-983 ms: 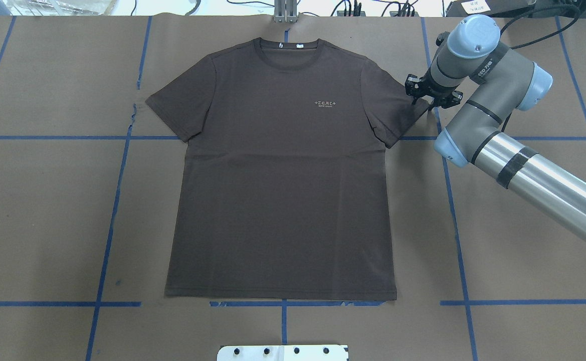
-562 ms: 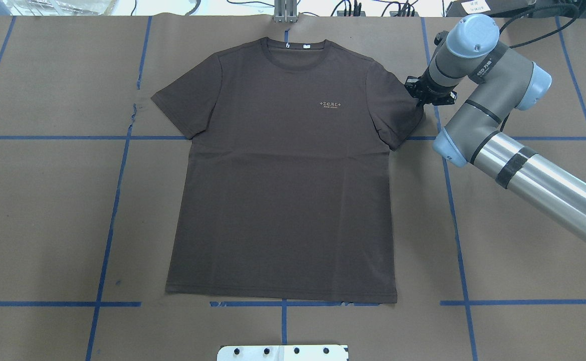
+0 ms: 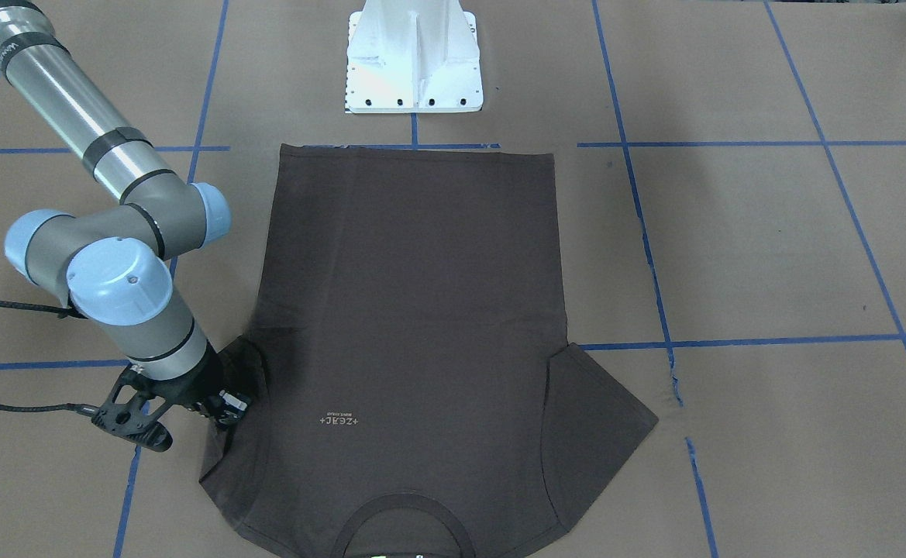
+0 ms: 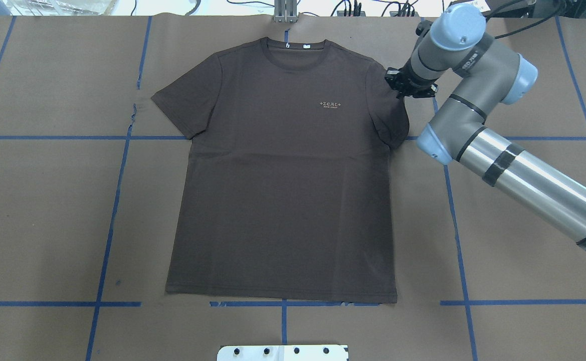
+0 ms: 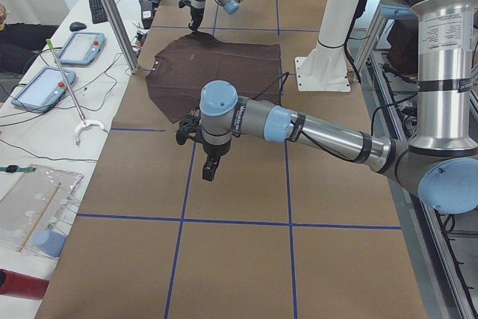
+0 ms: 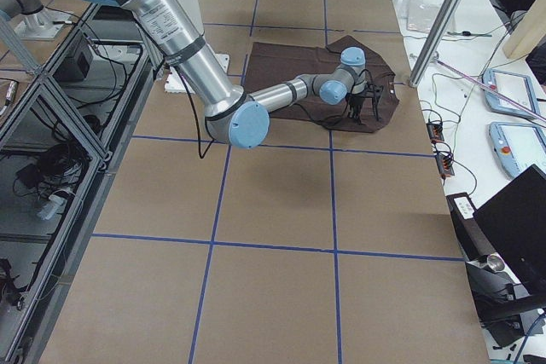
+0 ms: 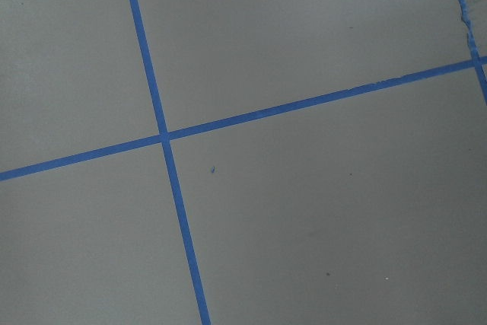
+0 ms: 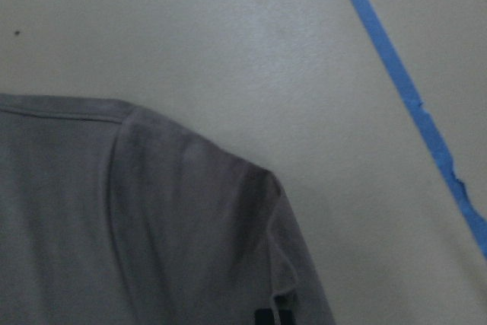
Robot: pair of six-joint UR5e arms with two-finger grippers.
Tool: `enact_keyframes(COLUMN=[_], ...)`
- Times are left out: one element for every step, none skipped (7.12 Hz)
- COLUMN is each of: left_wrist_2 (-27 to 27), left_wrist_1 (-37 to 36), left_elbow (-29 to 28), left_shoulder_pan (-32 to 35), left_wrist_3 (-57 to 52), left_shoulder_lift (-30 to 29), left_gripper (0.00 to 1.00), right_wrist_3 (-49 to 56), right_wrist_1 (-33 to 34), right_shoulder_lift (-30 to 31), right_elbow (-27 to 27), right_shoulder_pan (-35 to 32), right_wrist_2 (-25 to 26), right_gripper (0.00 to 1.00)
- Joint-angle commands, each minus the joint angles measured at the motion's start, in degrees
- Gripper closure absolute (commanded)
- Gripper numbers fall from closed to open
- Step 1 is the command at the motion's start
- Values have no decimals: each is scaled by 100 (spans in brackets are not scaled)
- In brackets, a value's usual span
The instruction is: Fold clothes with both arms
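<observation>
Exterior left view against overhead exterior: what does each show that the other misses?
Only exterior left: the left arm, with the left gripper above bare table paper, clear of the T-shirt, and the tablets on the side desk. Only overhead: the chest lettering and white neck tags. Both: the T-shirt lying flat and the right gripper at its sleeve.

Six cameras around one taped table (image 4: 47,200).
The overhead looks forward and down from behind the base (image 4: 282,352); the front one faces it, steeply down, so both share the shirt (image 4: 282,200), turned end for end. Two end views look along the table from opposite ends, the shirt far off. The left wrist view sits close over tape lines (image 7: 163,138), the right wrist close over a sleeve (image 8: 152,211).
</observation>
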State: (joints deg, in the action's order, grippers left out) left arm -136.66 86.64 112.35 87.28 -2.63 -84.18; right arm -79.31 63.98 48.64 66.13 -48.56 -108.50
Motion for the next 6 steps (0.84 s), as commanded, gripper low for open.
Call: enact_keyframes(left_wrist_2=[-1,-1,-10,-10,-219,-734], left_wrist_1=[2,-7,-7,-7,2,28], left_elbow=[164,234,261,270,279,270], left_shoulder_pan=[9,9,9,0,0,-9], left_wrist_3=[16,16,25,25,86,113], left_shoulder_lift=[112,173,182,182,191,148], left_gripper=[0,0,0,0,0,0], right_wrist_3=[-217,-208,-208,-208,-182,-173], right_wrist_1=[-8,-26,-35,-43,-52,-70], right_shoulder_lift=[-528,-705,-837,-969,-1031,-1023], right_elbow=[-554,-775,-890,-1039,-1006,-771], right_shoulder_pan=[206,206,206,206,224,372], right_wrist_2=[452,479,540,541,541,541], right_gripper=[100,100,100,100,1,0])
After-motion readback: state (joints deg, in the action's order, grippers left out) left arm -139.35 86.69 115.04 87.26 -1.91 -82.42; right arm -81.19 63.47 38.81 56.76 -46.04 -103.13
